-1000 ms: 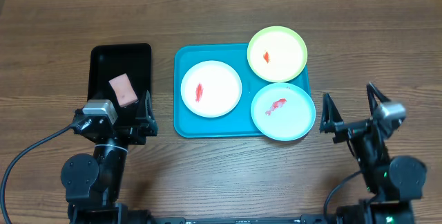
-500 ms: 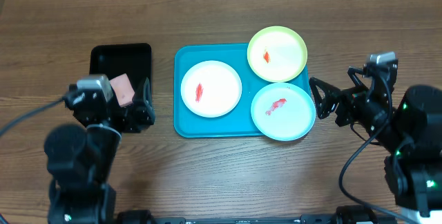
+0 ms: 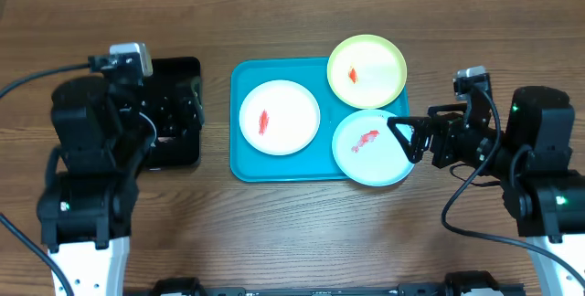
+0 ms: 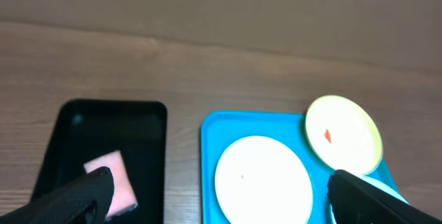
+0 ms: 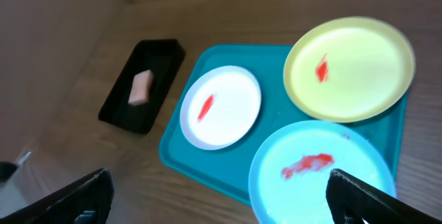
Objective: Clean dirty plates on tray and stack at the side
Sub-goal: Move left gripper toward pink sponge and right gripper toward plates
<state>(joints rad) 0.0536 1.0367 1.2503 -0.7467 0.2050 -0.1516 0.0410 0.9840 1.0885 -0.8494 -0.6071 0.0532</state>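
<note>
On the tray (image 3: 239, 166), all three plates (image 3: 279, 117) show red smears, none cleaned or stacked; left hand (image 4: 219, 178) and right hand (image 3: 402, 139) gape empty.

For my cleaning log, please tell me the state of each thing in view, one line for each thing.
white plate: on tray, red smear, dirty.
light blue plate: on tray, red smear, dirty.
yellow-green plate: on tray, red smear, dirty.
tray: holds all three plates.
black tray: holds the sponge.
pink sponge: lying in black tray, untouched.
left gripper: open, empty.
right gripper: open, empty, by the light blue plate.
</note>
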